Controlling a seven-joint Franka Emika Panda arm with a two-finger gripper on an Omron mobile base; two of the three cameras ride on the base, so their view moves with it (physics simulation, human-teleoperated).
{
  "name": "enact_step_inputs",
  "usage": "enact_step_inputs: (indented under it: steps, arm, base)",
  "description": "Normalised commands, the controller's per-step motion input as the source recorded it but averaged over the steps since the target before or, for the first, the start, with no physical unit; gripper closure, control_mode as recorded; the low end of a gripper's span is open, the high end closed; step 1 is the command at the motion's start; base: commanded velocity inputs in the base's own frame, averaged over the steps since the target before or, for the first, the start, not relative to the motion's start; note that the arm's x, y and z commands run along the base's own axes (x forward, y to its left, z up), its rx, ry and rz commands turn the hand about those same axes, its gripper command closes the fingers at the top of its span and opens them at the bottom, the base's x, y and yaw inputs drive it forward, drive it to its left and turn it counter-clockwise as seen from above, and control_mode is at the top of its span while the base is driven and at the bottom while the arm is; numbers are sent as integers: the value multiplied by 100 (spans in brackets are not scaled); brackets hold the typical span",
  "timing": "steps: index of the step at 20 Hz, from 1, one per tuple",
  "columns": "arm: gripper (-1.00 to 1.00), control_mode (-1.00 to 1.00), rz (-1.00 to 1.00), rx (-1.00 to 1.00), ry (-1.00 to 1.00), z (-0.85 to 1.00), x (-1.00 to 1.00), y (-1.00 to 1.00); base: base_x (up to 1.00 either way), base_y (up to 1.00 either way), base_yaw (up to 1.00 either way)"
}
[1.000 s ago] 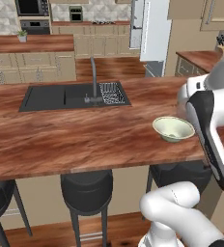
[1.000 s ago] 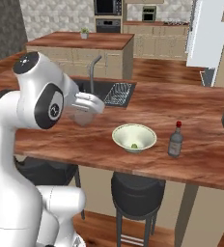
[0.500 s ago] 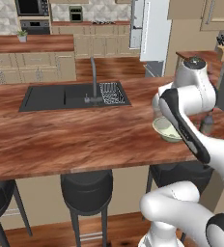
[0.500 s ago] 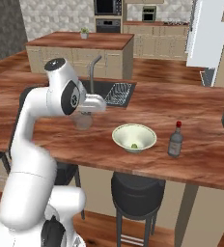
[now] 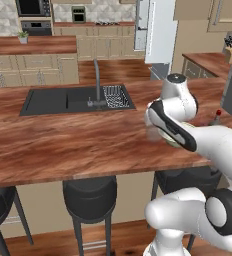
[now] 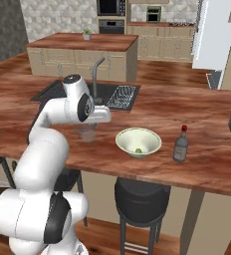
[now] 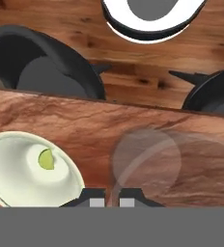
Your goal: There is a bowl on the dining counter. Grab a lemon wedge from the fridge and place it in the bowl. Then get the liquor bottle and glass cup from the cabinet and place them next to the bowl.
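The pale greenish-white bowl (image 6: 139, 142) sits on the dining counter (image 6: 202, 124) with a lemon wedge (image 6: 137, 149) inside. The small dark liquor bottle (image 6: 180, 145) with a red cap stands just right of the bowl. My gripper (image 6: 94, 121) is shut on the rim of the translucent glass cup (image 6: 87, 133), holding it upright low over the counter, left of the bowl. In the hand view the glass cup (image 7: 145, 161) hangs from my gripper (image 7: 111, 198), with the bowl (image 7: 17, 181) and lemon wedge (image 7: 46, 159) to one side. In the left base view my arm covers most of the bowl.
A black sink (image 6: 107, 94) with a thin faucet (image 6: 95, 69) and a dish rack (image 6: 121, 96) lies behind the cup. Black stools (image 7: 41, 67) stand below the counter's near edge. The fridge (image 6: 213, 35) stands at the back right.
My arm has shifted slightly over the counter and lowered the glass cup a little, still left of the bowl. Bowl and bottle have not moved.
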Motion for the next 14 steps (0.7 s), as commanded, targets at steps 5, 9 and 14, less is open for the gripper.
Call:
enact_step_inputs:
  steps: [5, 9, 14]
  arm:
    - [100, -100, 13, 0, 3, -67, 51, 0]
    - [100, -100, 10, 0, 0, -62, 46, 0]
    - [100, -100, 8, 0, 0, -39, 59, 0]
  base:
    - [0, 0, 0]
    - [0, 0, 0]
    - [0, 0, 0]
